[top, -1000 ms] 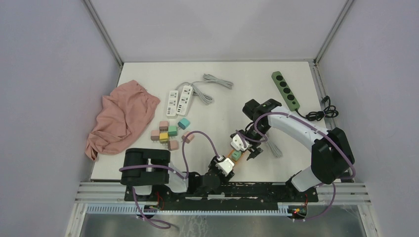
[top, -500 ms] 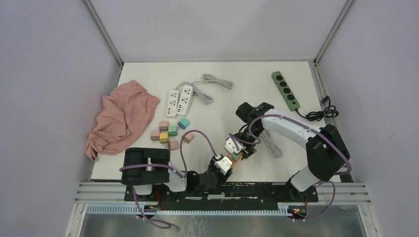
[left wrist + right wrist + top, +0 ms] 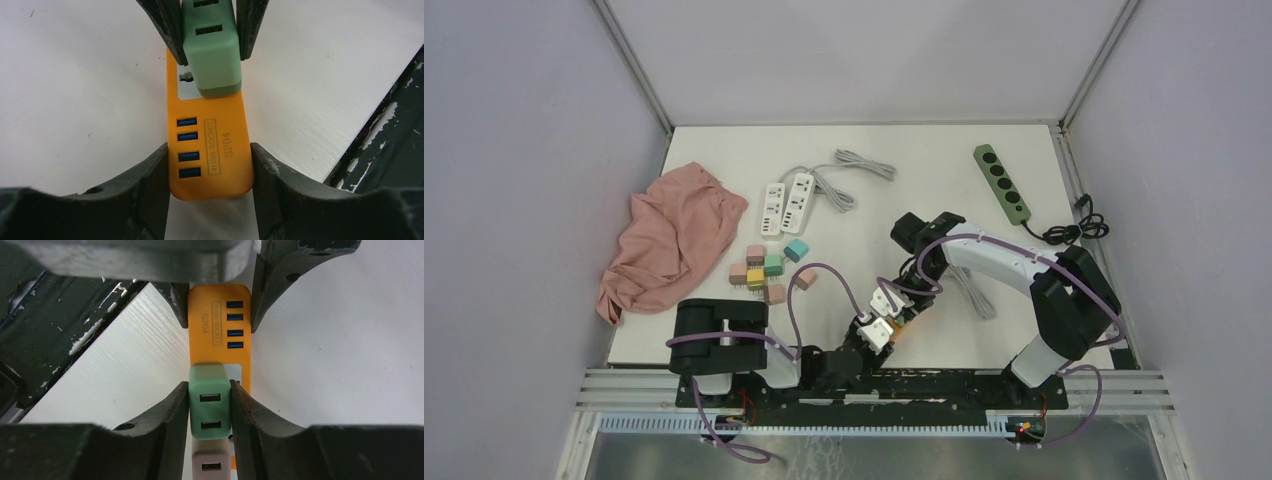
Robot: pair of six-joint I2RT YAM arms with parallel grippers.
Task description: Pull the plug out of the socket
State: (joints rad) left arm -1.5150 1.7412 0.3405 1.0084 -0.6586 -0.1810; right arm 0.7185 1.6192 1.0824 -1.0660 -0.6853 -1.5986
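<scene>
Right wrist: right hand (image 3: 210, 396) pinches plug (image 3: 209, 380); left hand (image 3: 220, 305) clamps socket (image 3: 220, 349).

Legend, left wrist view: the orange socket strip (image 3: 215, 165) bears a boxed label, "4USB SOCKET", printed sideways. At 3 o'clock of the box stands "S204"; at 9 o'clock lie the blue USB ports (image 3: 186, 147).

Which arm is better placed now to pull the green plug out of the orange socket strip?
Right. The right gripper has its fingers against both sides of the green plug; the left gripper clamps the USB end of the orange socket strip, likely bracing it.
</scene>
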